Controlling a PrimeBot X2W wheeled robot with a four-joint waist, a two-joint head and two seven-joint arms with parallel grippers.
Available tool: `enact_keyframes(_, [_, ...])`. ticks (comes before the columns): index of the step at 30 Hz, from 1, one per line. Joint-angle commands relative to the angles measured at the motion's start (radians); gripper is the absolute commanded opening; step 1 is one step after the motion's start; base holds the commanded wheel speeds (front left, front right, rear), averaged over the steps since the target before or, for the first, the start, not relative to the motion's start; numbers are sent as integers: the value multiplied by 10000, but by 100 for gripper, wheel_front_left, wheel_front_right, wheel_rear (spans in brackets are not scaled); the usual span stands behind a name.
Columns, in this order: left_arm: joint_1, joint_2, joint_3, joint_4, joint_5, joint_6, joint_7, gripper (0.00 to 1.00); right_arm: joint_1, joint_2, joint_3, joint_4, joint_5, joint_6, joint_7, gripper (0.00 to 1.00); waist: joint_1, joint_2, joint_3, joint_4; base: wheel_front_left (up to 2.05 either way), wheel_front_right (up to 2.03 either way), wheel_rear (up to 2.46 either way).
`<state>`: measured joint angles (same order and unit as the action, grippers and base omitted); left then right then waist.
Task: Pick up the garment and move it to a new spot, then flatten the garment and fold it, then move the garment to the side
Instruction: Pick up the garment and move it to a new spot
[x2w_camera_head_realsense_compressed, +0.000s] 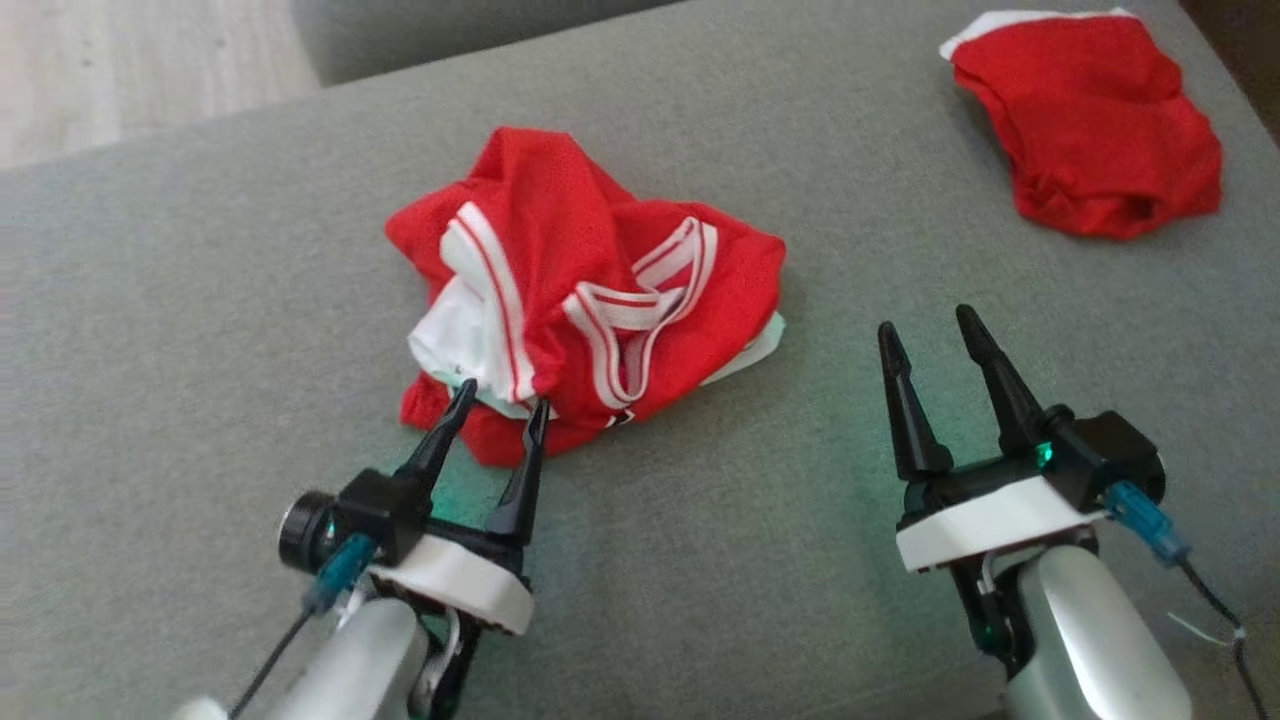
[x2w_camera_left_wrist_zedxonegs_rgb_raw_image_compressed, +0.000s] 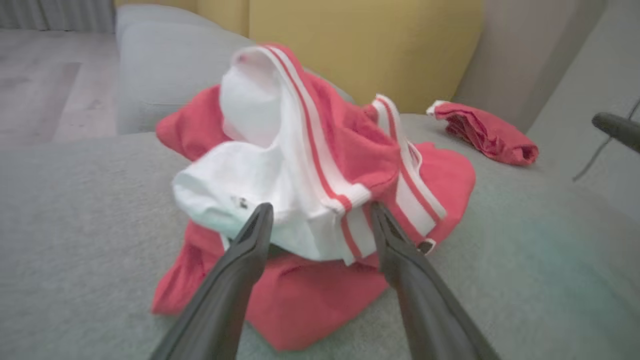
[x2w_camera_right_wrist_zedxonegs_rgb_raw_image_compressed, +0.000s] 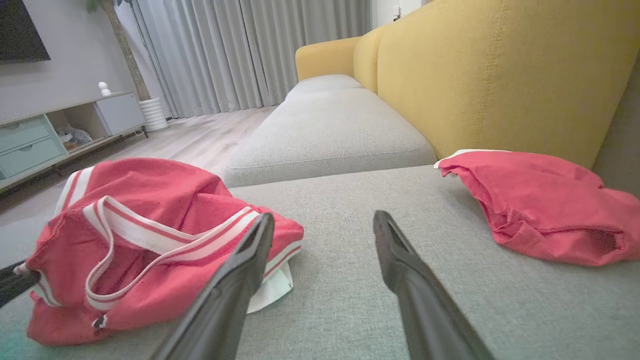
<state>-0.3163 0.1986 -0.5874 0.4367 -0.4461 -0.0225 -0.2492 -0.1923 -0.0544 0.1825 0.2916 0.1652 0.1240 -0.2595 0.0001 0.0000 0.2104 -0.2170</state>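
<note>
Step in hand: pickup. The left gripper (x2w_camera_head_realsense_compressed: 504, 395), jaws parted and holding nothing, straddles the near edge of the garment (x2w_camera_head_realsense_compressed: 590, 290). Next move: reposition with jaws still open, then close. The right gripper (x2w_camera_head_realsense_compressed: 925, 322) is parted and empty.

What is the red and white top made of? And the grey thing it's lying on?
The red garment looks like thin, soft jersey cloth, matte: it slumps in loose folds, and its white trim has red stripes. The exact fibre is unclear. The grey cushion looks like coarse woven upholstery fabric, matte, with a fine flecked weave.
</note>
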Motion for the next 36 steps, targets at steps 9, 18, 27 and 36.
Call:
enact_keyframes(9, [3193,-1049,3490,-3645,1521,576,-123,100,737,41,702,-3,26,67,-22,100,-1,0,-1320,902,0,0,0])
enact_keyframes(18, [4681,-1434,4757,-4479,2398,247,-125,100,1275,41,854,125,147,67,-22,100,-1,0,-1939,1383,0,0,0])
enact_keyframes(27, [4856,-1480,4933,-4639,2474,323,-125,100,1370,41,839,89,239,67,-22,100,-1,0,-2032,1602,0,0,0])
enact_keyframes(36, [4876,-1482,4972,-4682,2336,514,-125,100,1394,41,821,3,303,67,-23,100,-1,0,-1995,1726,0,0,0])
